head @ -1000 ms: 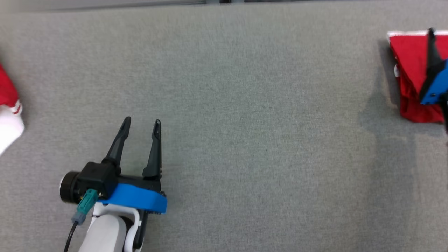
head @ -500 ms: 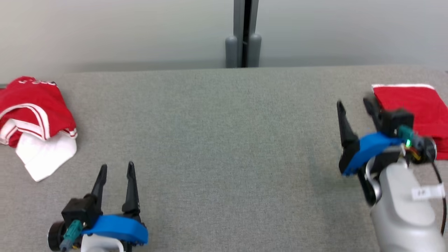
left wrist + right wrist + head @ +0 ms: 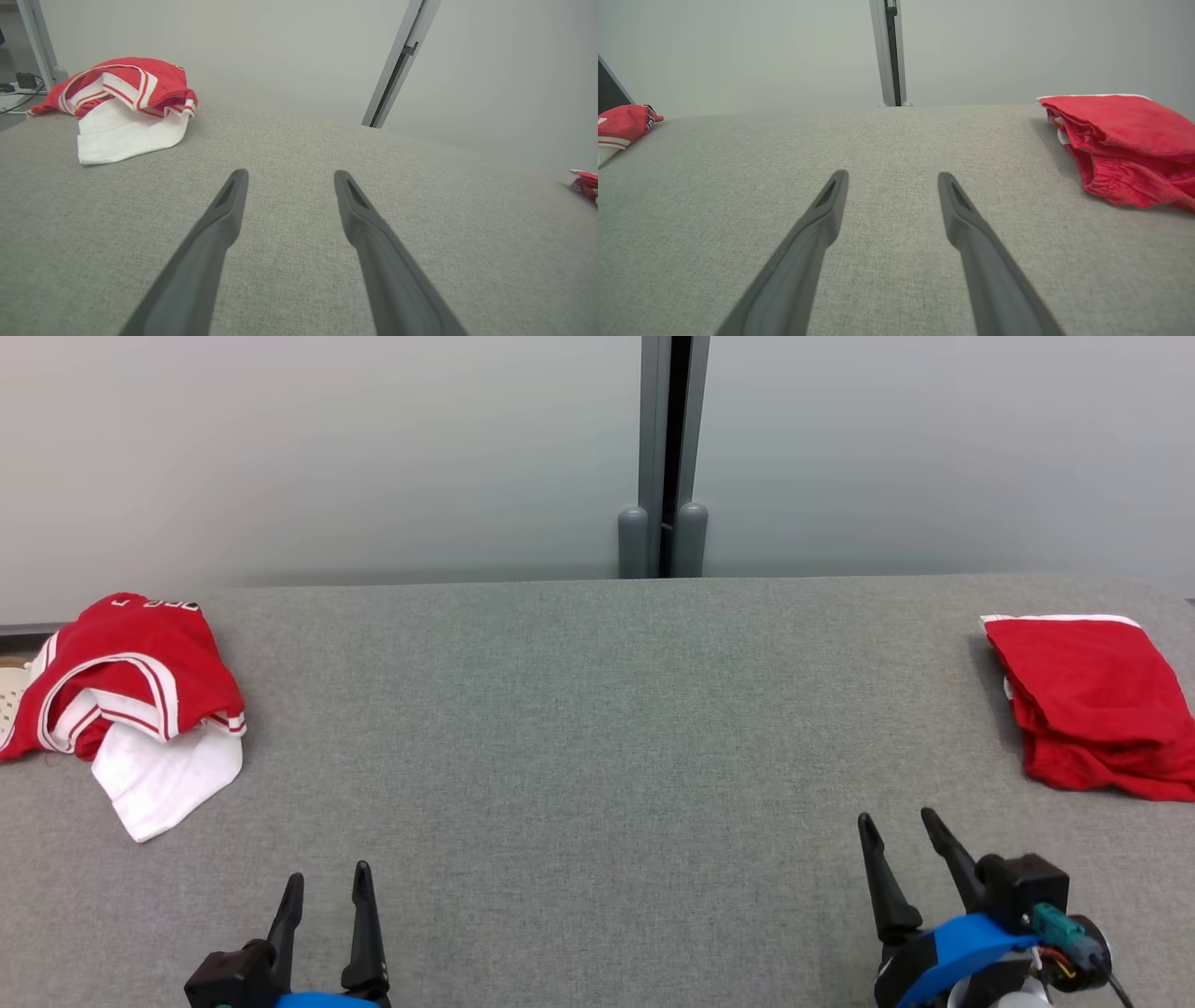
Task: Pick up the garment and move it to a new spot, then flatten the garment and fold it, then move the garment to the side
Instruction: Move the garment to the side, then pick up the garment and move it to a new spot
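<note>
On the grey table (image 3: 597, 756), well right of the grey post (image 3: 663, 457): folded red garment (image 3: 1088, 709). Well left of the post: crumpled red-and-white garment (image 3: 131, 700). Nearer than the post, left gripper (image 3: 329, 873) and right gripper (image 3: 896, 816), fingers spread apart, gripping nothing.

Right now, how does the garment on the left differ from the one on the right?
Colour: the left garment is red with white stripes and a white panel; the right garment is nearly all red. Pose: the left garment lies crumpled in a heap, the right garment folded into a compact stack. Both are mainly red and rest on the grey fabric surface.
</note>
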